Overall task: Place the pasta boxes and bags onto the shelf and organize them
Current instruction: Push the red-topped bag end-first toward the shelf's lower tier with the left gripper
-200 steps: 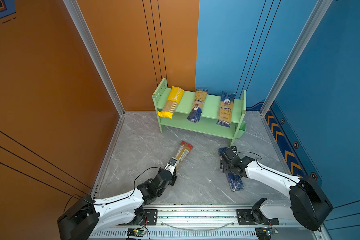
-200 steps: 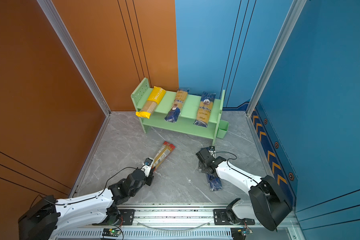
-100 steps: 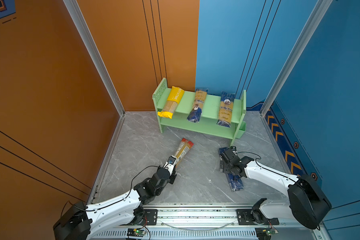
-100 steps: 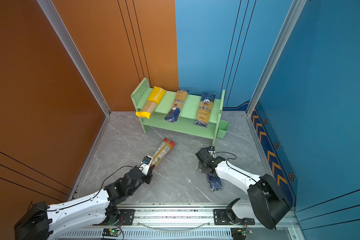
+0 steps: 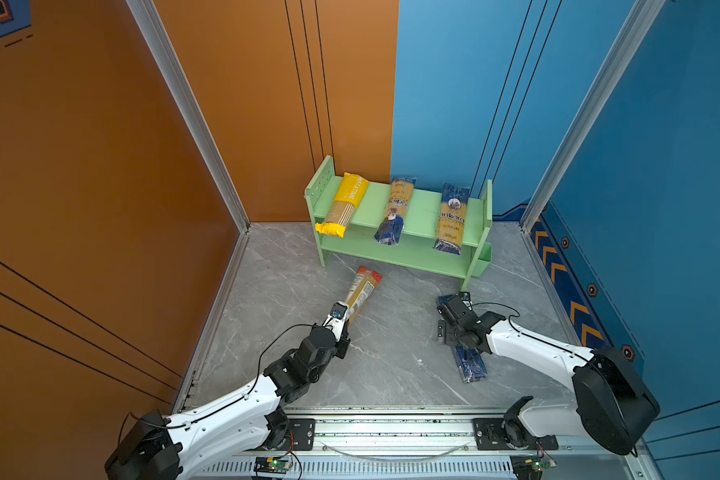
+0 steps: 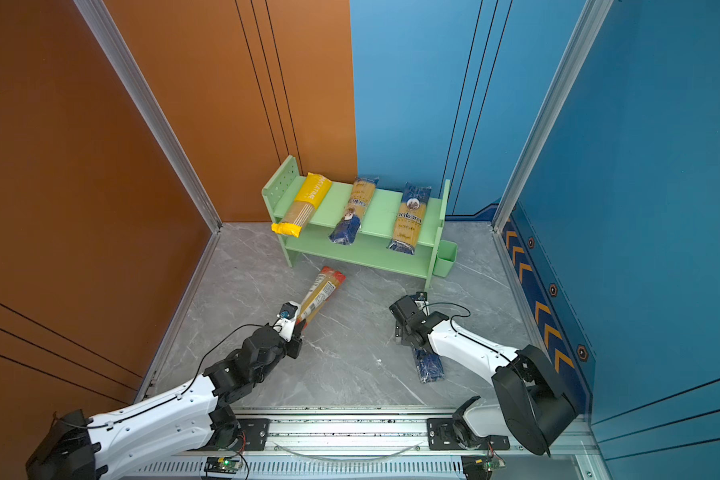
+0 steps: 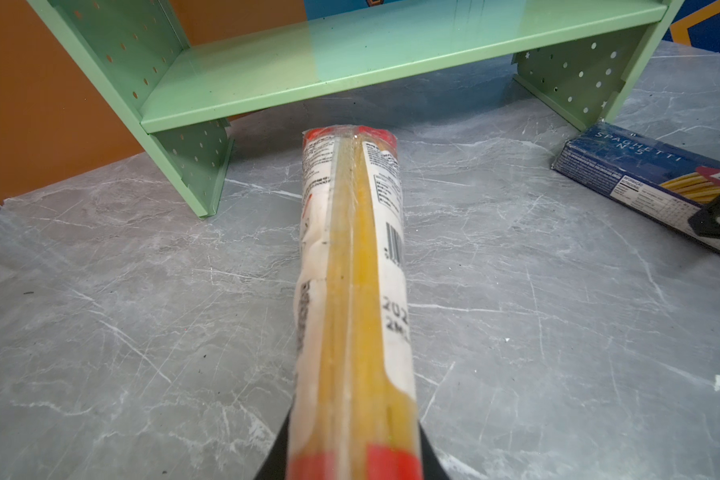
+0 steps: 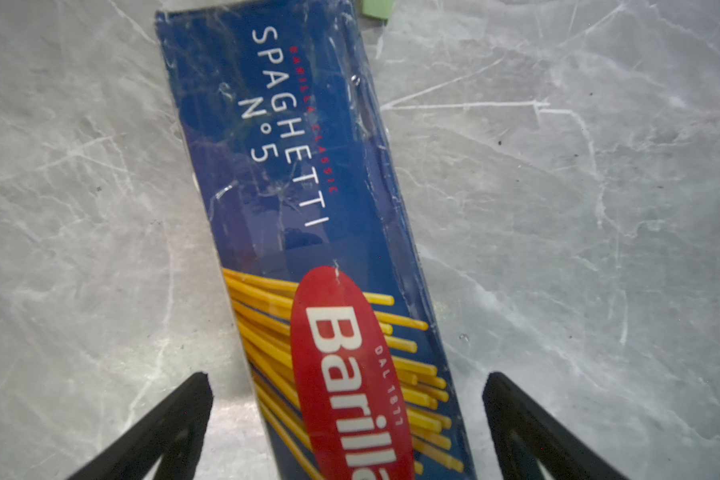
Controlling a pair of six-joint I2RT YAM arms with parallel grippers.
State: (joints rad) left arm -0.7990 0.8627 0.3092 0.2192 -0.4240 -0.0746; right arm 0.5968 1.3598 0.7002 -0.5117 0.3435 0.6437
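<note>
1. Nearest, at 5 o'clock on the gray bench (image 5: pixel 391 365): dark blue box (image 5: pixel 469 368), lying flat, long axis from 11 to 5 o'clock, "Barilla" face up.
2. Over the middle of that box: right gripper (image 8: pixel 346 399), spread wide, one finger on each side of the box, neither seen touching it.
3. At 7 o'clock: left gripper (image 7: pixel 352 457), clamped tight on the near red end of the clear red-ended pack (image 5: pixel 363 291).
4. That pack aimed toward 1 o'clock, far end just short of the green shelf (image 5: pixel 420 210); contact with the bench not clear.
5. Shelf at 12 o'clock, against the back wall.
6. On its top tier, from 10 to 2 o'clock: yellow pack (image 5: pixel 344 203), blue-and-yellow pack (image 5: pixel 395 208), second blue-and-yellow pack (image 5: pixel 453 216), each overhanging the front edge.
7. At the shelf's 3 o'clock end: small green bin (image 5: pixel 481 259).
</note>
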